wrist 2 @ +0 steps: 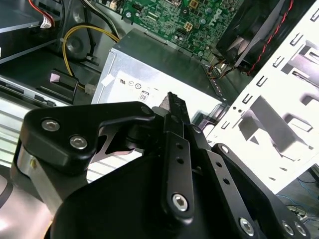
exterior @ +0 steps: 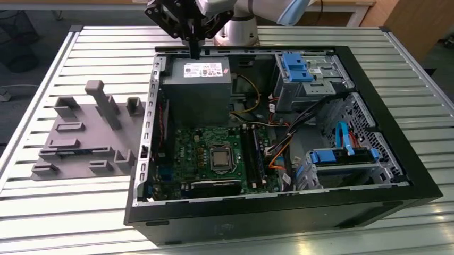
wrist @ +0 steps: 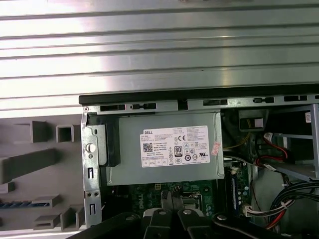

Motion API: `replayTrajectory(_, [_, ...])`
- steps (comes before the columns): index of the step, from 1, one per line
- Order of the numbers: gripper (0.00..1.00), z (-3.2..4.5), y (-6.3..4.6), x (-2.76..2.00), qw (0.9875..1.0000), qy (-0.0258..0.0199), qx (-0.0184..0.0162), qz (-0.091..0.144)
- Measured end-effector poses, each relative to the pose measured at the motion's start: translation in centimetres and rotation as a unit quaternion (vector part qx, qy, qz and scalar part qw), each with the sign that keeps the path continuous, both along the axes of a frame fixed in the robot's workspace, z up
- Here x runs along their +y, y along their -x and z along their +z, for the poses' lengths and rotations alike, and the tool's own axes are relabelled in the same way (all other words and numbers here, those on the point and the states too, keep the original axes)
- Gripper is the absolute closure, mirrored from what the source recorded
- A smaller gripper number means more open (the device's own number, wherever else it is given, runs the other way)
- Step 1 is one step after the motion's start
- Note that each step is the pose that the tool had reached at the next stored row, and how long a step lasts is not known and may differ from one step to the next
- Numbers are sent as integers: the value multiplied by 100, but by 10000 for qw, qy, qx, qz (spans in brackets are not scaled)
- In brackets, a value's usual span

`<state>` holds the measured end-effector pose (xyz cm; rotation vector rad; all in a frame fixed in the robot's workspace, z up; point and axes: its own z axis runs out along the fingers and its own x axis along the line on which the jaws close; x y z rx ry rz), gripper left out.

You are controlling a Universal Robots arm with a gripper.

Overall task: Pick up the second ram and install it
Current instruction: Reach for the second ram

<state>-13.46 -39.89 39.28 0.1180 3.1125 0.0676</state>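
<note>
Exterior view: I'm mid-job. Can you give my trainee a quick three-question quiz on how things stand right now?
1. Multiple choice: in the exterior view, the grey fixture lies A) to the left of the case, B) to its right, C) inside it.
2. True or false: the gripper hangs over the fixture.
3. Short answer: which silver part sits in the middle of the motherboard?

Key
1. A.
2. False: it hangs over the power supply.
3. The processor.
</note>
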Motion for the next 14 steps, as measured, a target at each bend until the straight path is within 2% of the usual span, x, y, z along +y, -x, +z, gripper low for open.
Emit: replayTrajectory(14, [89, -1, 49, 0, 10000, 0, 0, 0])
